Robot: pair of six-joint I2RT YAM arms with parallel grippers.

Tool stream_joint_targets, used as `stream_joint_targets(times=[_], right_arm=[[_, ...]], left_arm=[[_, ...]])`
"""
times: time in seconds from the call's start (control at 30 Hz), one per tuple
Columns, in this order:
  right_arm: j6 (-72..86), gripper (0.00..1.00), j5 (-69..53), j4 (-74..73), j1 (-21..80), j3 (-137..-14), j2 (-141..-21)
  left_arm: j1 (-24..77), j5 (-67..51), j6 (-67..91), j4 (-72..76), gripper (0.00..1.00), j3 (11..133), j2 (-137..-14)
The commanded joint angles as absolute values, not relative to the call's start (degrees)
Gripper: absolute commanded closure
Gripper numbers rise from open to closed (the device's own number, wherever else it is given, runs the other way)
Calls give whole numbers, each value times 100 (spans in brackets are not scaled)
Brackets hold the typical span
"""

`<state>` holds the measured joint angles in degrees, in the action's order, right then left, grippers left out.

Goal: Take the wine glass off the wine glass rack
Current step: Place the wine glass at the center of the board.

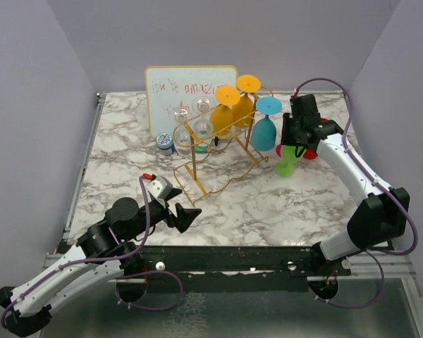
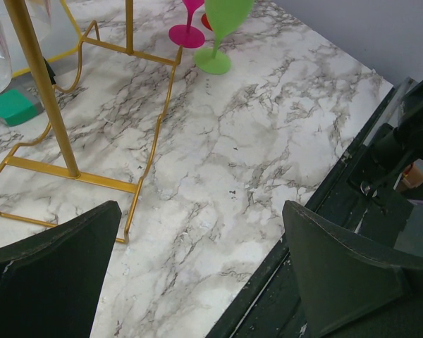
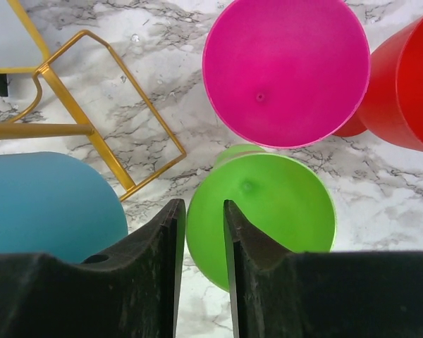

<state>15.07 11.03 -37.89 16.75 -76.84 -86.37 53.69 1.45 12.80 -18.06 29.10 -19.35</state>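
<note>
The gold wire wine glass rack (image 1: pixel 192 174) stands mid-table with two orange glasses (image 1: pixel 225 113), a blue glass (image 1: pixel 266 128) and two clear glasses (image 1: pixel 203 121) hanging upside down. A green wine glass (image 1: pixel 287 158) stands upright on the table right of the rack. My right gripper (image 1: pixel 294 141) is just above it. In the right wrist view the right gripper (image 3: pixel 204 204) straddles the green glass's (image 3: pixel 268 211) rim, one finger outside and one inside, with a narrow gap. My left gripper (image 1: pixel 187 217) is wide open and empty by the near table edge, also in its own view (image 2: pixel 201 208).
A pink glass (image 3: pixel 285 67) and a red glass (image 3: pixel 405 84) stand upright next to the green one. A whiteboard (image 1: pixel 190 91) leans behind the rack. A small blue-white jar (image 1: pixel 165 143) and a teal block (image 2: pixel 14 107) sit by the rack's left foot (image 2: pixel 39 84).
</note>
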Motion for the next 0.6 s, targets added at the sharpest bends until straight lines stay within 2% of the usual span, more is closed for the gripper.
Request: stream_joint_targets(times=[0.0,0.57], right_arm=[[1450,64,1009,-4054,1640,-7985,-8521],[2052,54,953,-4526,1643,-8038,-7003]], left_arm=[[5354,52,1276,-1740,1,2854,-1953],[5353,138,1333,-1731,1,2848,-2084]])
